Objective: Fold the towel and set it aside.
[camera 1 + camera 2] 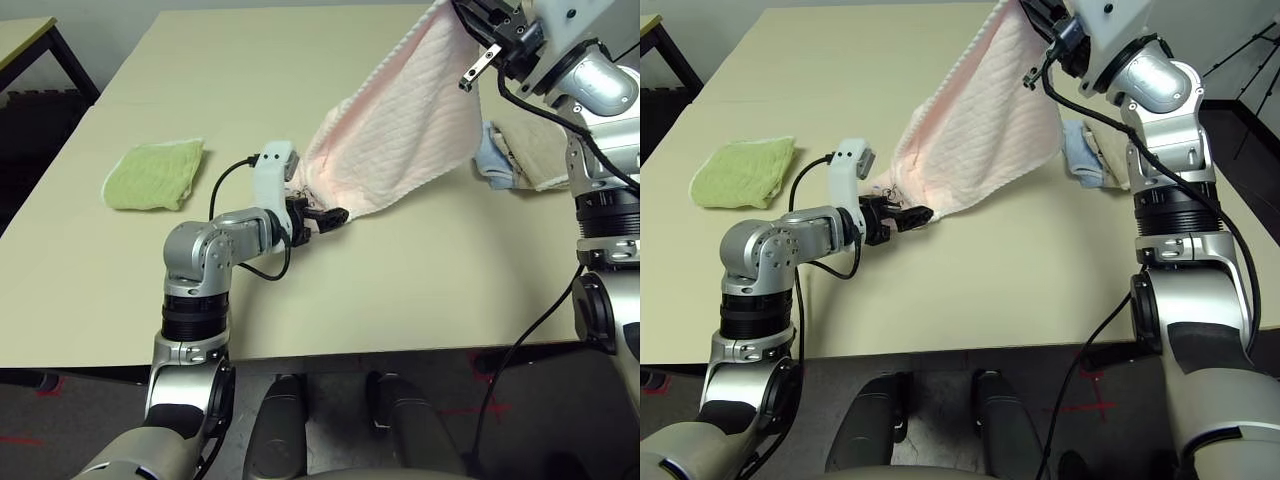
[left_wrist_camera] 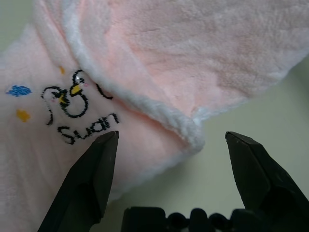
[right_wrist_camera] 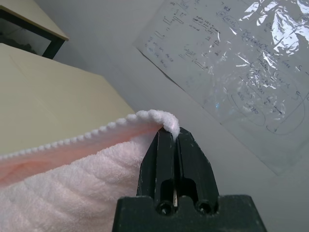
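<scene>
1. Two grippers are working one towel [image 1: 400,130]: the right gripper [image 3: 173,145] is pinching a top corner with its fingers pressed tight together, at the upper right of the head view, high above the table [image 1: 400,290].
2. The towel is hanging as a slanted sheet, its long axis running from that raised corner down to the centre of the frame, where its lower edge is resting on the table.
3. The left gripper [image 2: 169,145] is sitting at that low end with its fingers spread wide and holding nothing; the folded lower corner is lying just ahead of them, between the tips, and the logo [image 2: 72,104] is just beyond the one finger.
4. The left arm is therefore the nearer one to the free corner, and a short push forward looks enough before closing.
5. The green cloth [image 1: 155,175] is lying well apart at centre left, and more folded cloths [image 1: 520,155] are lying at right.
</scene>
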Controlling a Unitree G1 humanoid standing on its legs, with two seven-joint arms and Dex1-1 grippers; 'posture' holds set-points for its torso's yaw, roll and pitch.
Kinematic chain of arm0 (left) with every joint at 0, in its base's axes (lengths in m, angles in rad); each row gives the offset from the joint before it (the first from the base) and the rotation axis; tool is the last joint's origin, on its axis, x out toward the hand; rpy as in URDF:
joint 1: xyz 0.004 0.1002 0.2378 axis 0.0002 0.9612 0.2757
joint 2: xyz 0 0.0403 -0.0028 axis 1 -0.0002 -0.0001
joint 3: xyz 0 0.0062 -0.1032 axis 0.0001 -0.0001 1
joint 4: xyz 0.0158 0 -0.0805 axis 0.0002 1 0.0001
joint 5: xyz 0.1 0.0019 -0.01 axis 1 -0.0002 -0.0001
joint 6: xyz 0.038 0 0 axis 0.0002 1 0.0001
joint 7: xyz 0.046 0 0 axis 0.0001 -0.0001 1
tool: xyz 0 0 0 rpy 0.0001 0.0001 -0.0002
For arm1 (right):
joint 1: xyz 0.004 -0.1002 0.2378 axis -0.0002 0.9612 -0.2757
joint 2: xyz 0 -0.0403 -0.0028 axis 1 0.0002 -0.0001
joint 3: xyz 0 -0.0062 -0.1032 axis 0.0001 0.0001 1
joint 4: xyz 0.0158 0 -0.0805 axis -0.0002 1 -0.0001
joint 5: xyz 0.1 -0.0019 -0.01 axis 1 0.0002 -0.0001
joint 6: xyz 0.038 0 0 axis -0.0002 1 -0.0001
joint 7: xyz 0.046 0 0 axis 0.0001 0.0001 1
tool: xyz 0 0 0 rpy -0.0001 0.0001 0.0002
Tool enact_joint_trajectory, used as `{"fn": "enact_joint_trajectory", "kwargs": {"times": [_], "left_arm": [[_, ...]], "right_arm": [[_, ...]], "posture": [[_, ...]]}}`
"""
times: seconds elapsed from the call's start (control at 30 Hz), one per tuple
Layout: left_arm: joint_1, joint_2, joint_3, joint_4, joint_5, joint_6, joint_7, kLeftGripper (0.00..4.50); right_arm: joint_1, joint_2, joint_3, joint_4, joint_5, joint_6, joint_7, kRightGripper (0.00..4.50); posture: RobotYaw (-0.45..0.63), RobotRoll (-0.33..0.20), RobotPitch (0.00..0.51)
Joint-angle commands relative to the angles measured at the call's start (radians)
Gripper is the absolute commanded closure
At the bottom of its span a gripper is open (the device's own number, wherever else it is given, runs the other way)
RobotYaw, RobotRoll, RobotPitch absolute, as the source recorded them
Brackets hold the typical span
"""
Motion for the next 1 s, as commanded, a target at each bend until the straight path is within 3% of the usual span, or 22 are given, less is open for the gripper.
{"fn": "enact_joint_trajectory", "kwargs": {"times": [0.03, 0.17, 0.4, 0.6, 0.8, 0.9, 1.0], "left_arm": [[-0.001, -0.014, -0.010, 0.005, 0.013, -0.025, 0.013, 0.40], [-0.008, -0.028, -0.008, 0.008, 0.014, -0.033, 0.025, 1.65], [-0.029, -0.057, 0.012, 0.007, -0.006, -0.007, 0.039, 4.43], [-0.028, -0.052, -0.010, 0.007, 0.010, -0.012, 0.036, 4.47], [-0.052, 0.076, 0.003, 0.040, 0.063, -0.117, 0.022, 4.47], [-0.047, 0.159, -0.023, 0.081, 0.143, -0.231, 0.034, 4.47], [-0.055, 0.186, -0.020, 0.117, 0.186, -0.297, 0.051, 4.47]], "right_arm": [[0.008, -0.008, 0.005, -0.021, -0.001, -0.004, 0.010, 4.50], [0.016, -0.011, 0.003, -0.026, -0.002, 0.000, 0.008, 4.50], [0.028, -0.016, 0.000, -0.034, -0.007, 0.003, 0.006, 4.50], [0.036, -0.019, -0.005, -0.039, -0.008, 0.011, -0.002, 4.50], [0.084, -0.030, -0.019, -0.073, -0.004, 0.070, -0.023, 4.50], [0.122, -0.038, -0.024, -0.091, -0.006, 0.115, -0.039, 4.50], [0.150, -0.042, -0.026, -0.104, -0.008, 0.153, -0.052, 4.50]], "posture": [[0.20, 0.000, 0.152], [0.19, 0.000, 0.153], [0.18, 0.000, 0.156], [0.18, 0.000, 0.156], [0.18, 0.000, 0.156], [0.20, 0.000, 0.158], [0.20, 0.000, 0.158]]}}
